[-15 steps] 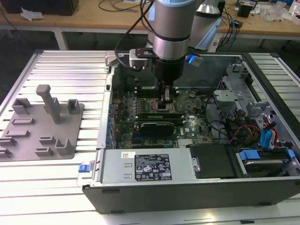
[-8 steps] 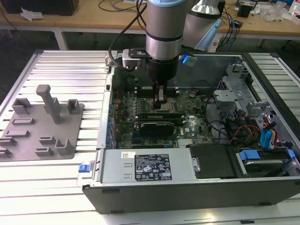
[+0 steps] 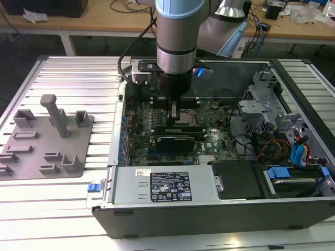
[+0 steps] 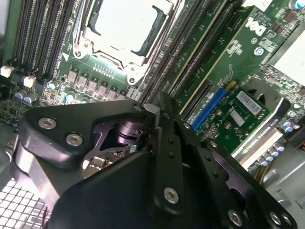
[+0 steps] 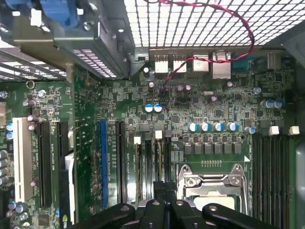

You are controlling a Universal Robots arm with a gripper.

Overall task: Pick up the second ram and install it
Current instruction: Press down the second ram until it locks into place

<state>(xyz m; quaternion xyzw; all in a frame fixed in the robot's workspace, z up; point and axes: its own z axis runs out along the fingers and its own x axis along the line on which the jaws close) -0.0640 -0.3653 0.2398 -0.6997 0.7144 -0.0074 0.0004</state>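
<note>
Chassis [image 3: 209, 209] lies open with my gripper [image 3: 173, 116] low over its motherboard [image 5: 209, 109] beside the processor socket [image 4: 125, 26], jaws pressed together on what I judge is the second ram [image 3: 178, 128] at its slot, needing level, square seating pressure.

"What kind of place is this?"

"A robotics lab or electronics workshop. An open computer case [image 3: 220, 172] lies on a ribbed metal table [image 3: 68, 78] beneath a robot arm [image 3: 176, 36], its green circuit board [image 5: 190, 119] bare."

"Anything else?"

"A grey plastic tray [image 3: 44, 138] sits beside the case, and wooden benches [image 3: 104, 18] strewn with cables [image 3: 259, 26] stand behind."
</note>
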